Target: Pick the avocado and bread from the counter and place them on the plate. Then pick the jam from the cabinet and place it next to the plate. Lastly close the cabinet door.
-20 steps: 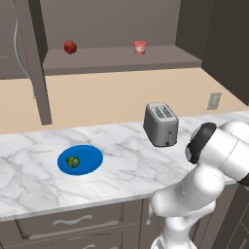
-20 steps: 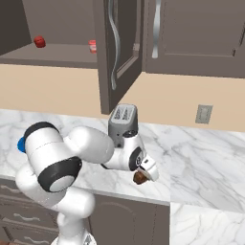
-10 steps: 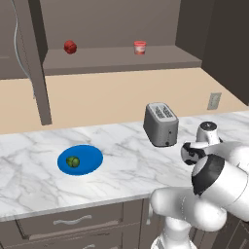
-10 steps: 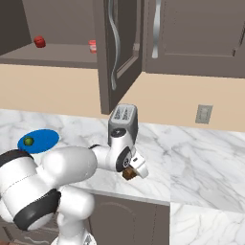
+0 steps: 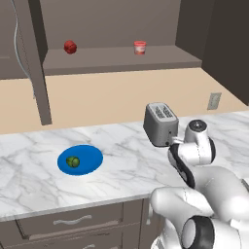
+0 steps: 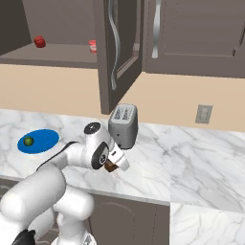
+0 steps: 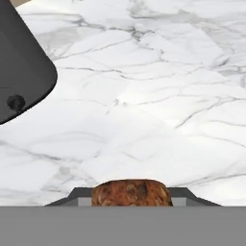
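The counter (image 5: 126, 146) is the biggest thing here, a long white marble top with grey lines. Above it hangs the cabinet (image 5: 121, 58), dark and brown-grey, with a shelf inside. The cabinet door (image 6: 117, 52) stands open and shows its curvy silver handle.

A grey toaster (image 5: 160, 124) sits on the counter, near the back wall. The white arm bends low just in front of it.

The plate (image 5: 80, 159) is a flat blue circle lying well off to the left of the toaster. The avocado (image 5: 73, 162) — small, round and dark green — sits on the plate.

Up on the shelf stands the jam (image 5: 140, 47), a little red jar. A darker red ball (image 5: 70, 46) rests on the same shelf, well apart from the jar.

The gripper (image 6: 113, 165) hangs just above the counter, beside the toaster. Its two fingers pinch the bread (image 7: 131, 193) — a small brown crusty block — between them. The bread does not touch the marble.
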Motion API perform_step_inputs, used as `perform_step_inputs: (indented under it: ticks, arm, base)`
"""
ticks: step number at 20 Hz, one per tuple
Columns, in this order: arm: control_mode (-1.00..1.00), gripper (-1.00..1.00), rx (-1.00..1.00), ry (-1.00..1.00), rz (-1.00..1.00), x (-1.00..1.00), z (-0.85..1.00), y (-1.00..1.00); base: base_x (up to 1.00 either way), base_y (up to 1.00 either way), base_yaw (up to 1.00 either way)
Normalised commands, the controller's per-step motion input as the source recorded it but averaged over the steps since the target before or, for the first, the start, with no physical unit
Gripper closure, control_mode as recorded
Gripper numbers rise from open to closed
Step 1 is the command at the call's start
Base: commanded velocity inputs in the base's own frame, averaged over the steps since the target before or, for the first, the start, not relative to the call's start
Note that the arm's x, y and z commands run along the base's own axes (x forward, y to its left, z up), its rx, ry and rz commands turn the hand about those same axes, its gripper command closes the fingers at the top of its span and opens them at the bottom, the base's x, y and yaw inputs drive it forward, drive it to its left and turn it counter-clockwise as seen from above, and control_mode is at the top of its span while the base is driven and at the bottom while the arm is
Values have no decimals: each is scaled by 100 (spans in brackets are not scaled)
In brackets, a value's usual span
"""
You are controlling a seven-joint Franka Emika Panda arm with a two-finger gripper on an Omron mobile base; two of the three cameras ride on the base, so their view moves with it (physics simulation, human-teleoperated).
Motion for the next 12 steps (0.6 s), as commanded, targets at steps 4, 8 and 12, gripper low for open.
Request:
perform_step_inputs:
  ticks: [4, 8, 12]
  arm:
    - [-100, 100, 0, 0, 0, -2, 69, 38]
    - [-100, 100, 1, 0, 0, 0, 49, 41]
    - [-100, 100, 3, 0, 4, 0, 34, 53]
  base:
    - [0, 0, 0]
    - [0, 0, 0]
    - [0, 0, 0]
